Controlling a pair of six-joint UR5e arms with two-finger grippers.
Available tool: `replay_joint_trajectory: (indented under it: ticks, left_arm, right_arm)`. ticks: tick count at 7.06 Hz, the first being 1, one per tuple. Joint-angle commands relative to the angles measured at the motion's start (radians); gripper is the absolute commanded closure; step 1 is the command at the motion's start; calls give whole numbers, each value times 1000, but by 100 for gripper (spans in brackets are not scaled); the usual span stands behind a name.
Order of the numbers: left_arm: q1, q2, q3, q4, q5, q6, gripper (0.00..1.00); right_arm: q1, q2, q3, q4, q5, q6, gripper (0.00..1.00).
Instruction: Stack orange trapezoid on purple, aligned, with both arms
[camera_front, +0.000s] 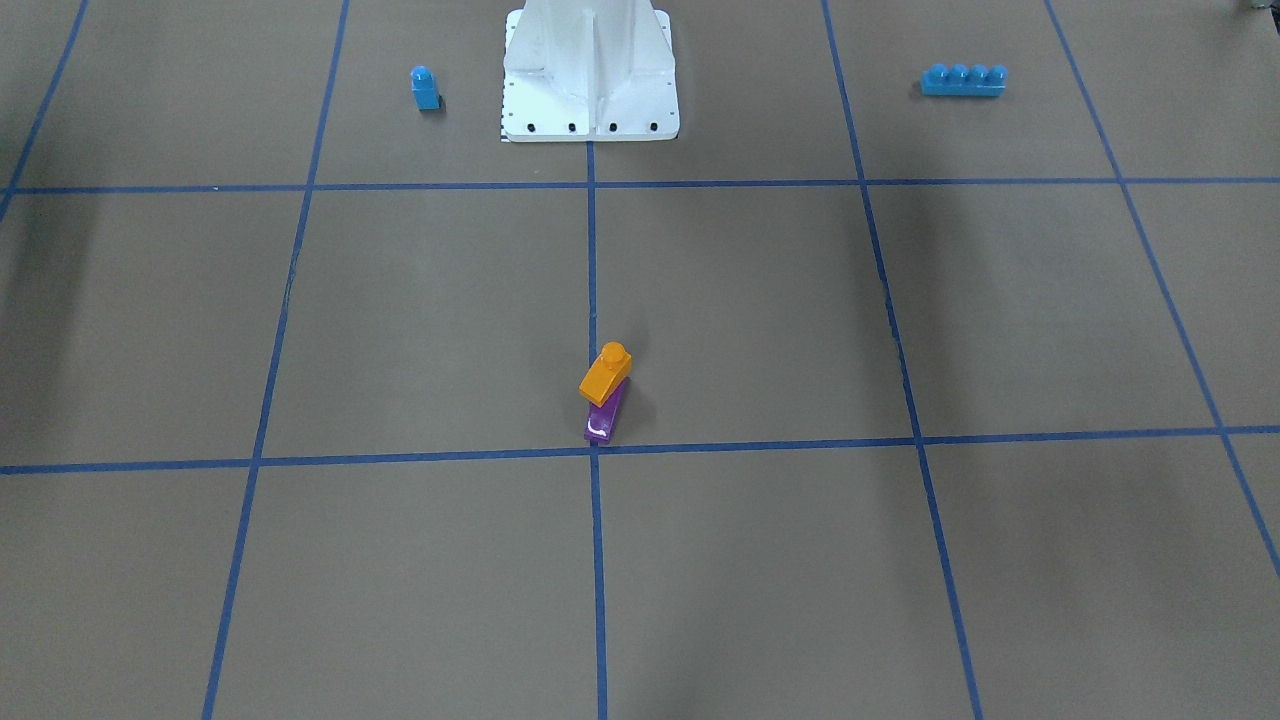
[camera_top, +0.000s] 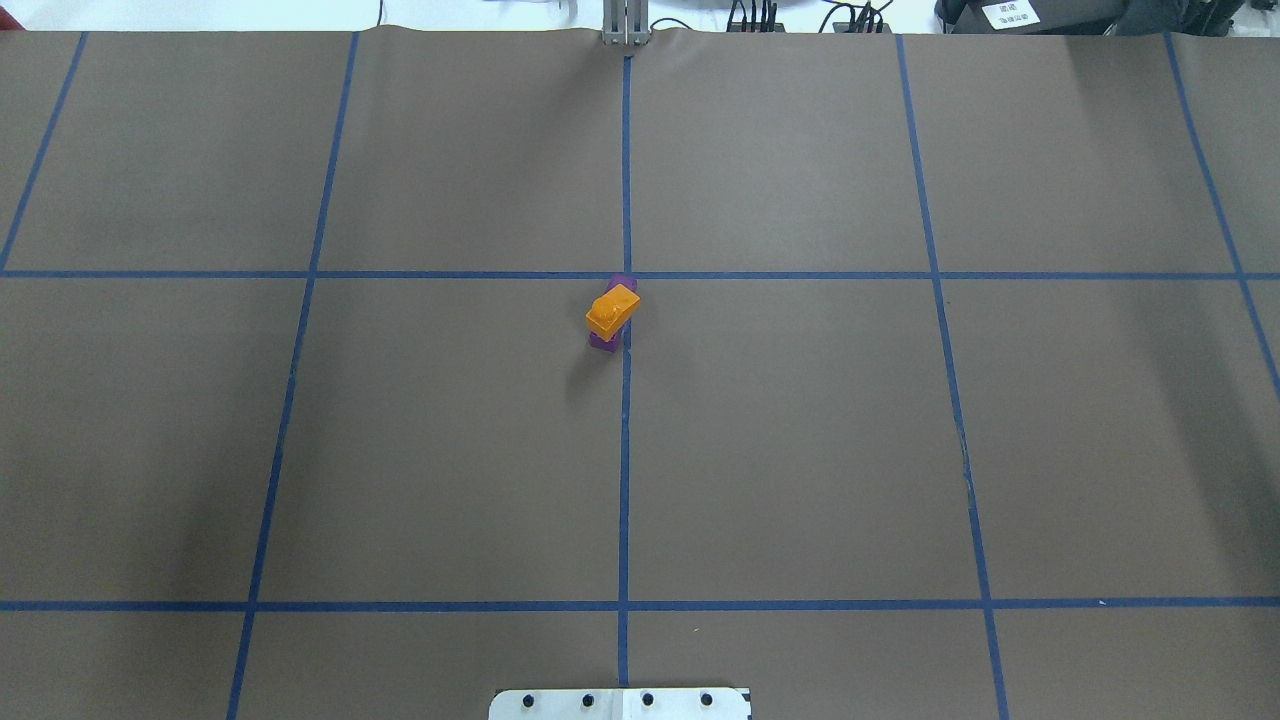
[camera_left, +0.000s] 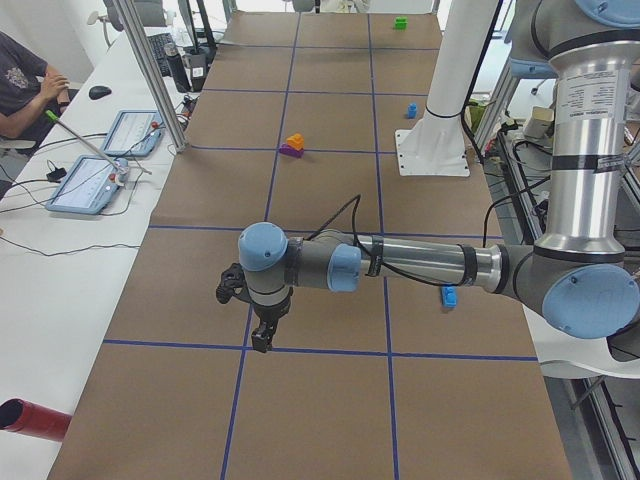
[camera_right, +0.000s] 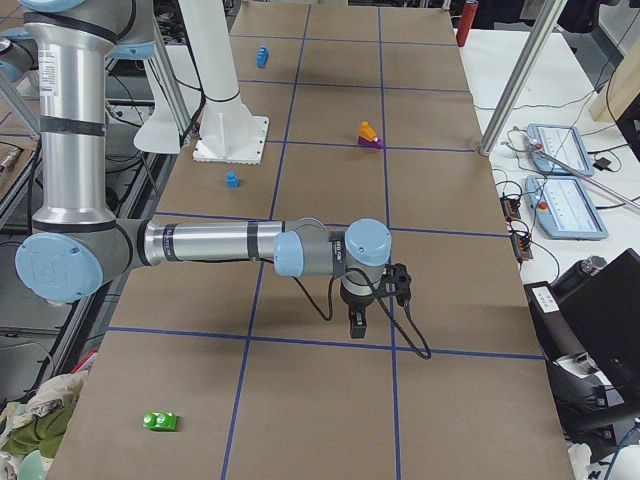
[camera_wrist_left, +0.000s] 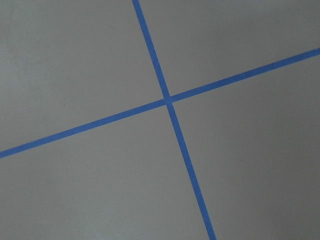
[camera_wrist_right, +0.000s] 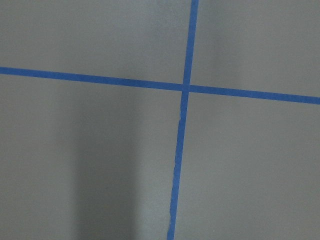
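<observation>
Claw states could not be told: the left claw (camera_left: 262, 338) and right claw (camera_right: 358, 325) hung above the table (camera_front: 300, 560) at opposite ends. The orange trapezoid (camera_front: 606, 373) sat askew atop the purple (camera_front: 603, 421) near the table's centre.

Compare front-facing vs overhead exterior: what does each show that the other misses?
Front-facing only: the small blue single-stud block, the long blue four-stud brick, and the white pedestal rising from the base.
Overhead only: the table's far edge with a metal post and cables.
Both: the orange trapezoid sitting on the purple block near a tape crossing, the blue tape grid, and the base plate with its bolted edge.
</observation>
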Motion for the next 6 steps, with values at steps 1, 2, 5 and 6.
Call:
replay_joint_trajectory:
  ticks: [1, 2, 5, 6]
  left_arm:
    - [-9, 4, 9, 7, 5, -2, 0]
    - [-7, 4, 9, 12, 5, -2, 0]
    - [-7, 2, 11, 12, 5, -3, 0]
    - [-7, 2, 11, 12, 5, -3, 0]
  right_arm:
    - [0, -1, -2, 0, 4, 12, 0]
    - [0, -1, -2, 1, 4, 35, 0]
    - [0, 1, 1, 3, 6, 35, 0]
    - [0, 1, 1, 5, 6, 35, 0]
